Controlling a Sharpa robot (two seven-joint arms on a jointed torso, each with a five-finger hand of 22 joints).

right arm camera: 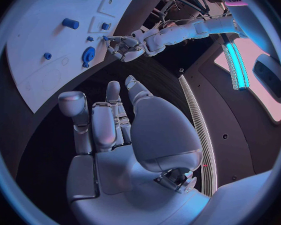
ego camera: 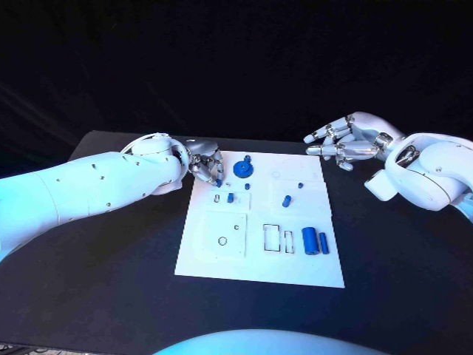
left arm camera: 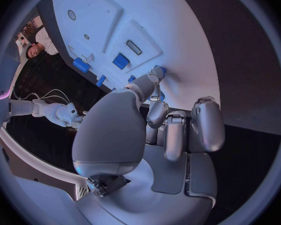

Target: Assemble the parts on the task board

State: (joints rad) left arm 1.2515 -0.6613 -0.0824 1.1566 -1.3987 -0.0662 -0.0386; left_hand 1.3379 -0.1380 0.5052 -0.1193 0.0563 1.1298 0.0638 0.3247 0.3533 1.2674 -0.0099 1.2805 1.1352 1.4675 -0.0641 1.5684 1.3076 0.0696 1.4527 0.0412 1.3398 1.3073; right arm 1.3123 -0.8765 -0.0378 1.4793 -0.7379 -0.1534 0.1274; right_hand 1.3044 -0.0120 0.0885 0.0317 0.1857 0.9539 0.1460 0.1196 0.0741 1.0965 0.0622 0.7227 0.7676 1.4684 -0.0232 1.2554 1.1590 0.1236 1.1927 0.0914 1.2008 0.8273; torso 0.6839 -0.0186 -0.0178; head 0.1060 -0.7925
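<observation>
My left hand (left arm camera: 168, 130) sits at task board (ego camera: 260, 270) edge, fingers curled, prob. holding something; blue parts (ego camera: 315, 241) lie loose beyond it. Right hand (ego camera: 346, 140) only part open, holding nothing, off-board. Most assembly left, I'd say.

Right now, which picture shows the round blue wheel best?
The head view: the wheel lies face-up on the white board, beside the left hand. The right wrist view shows it small; in the left wrist view I can't pick it out.

I see a black table (ego camera: 407, 251) with a white task board (ego camera: 260, 266) lying flat at its centre, long side running from twelve to six o'clock, dark surface showing all around.
</observation>
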